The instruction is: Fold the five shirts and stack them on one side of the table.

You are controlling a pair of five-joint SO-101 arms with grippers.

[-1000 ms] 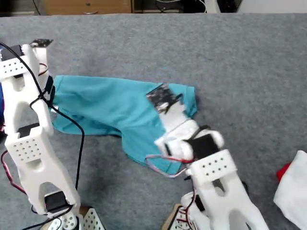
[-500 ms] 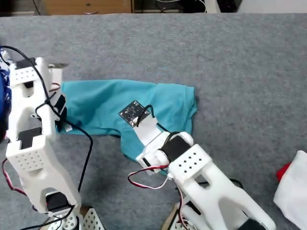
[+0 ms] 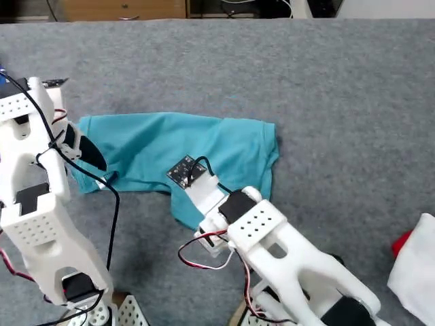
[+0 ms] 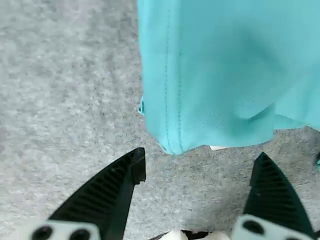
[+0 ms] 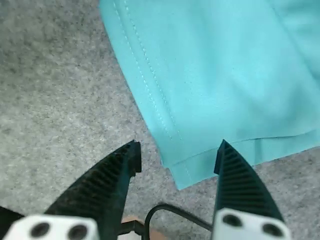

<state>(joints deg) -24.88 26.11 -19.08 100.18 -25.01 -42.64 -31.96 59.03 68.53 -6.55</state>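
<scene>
A teal shirt (image 3: 204, 146) lies spread on the grey table, partly folded, with one sleeve pointing toward the near edge. In the high view my left gripper (image 3: 92, 155) sits at the shirt's left end. The left wrist view has that gripper (image 4: 197, 167) open, its black fingers either side of a hem corner of the shirt (image 4: 225, 75), just above the cloth. My right gripper (image 5: 177, 157) is open too, straddling another hemmed corner of the shirt (image 5: 215, 75). The right arm (image 3: 234, 210) lies across the shirt's near sleeve and hides its own fingers from above.
The table is a grey felt-like surface (image 3: 340, 88). A white cloth (image 3: 416, 268) with something red (image 3: 401, 241) beside it lies at the near right edge. Wooden furniture (image 3: 122, 8) stands behind the table's far edge.
The right arm swung left from the shirt's right part to its near sleeve. The left arm went right toward the shirt, then back left a little.
</scene>
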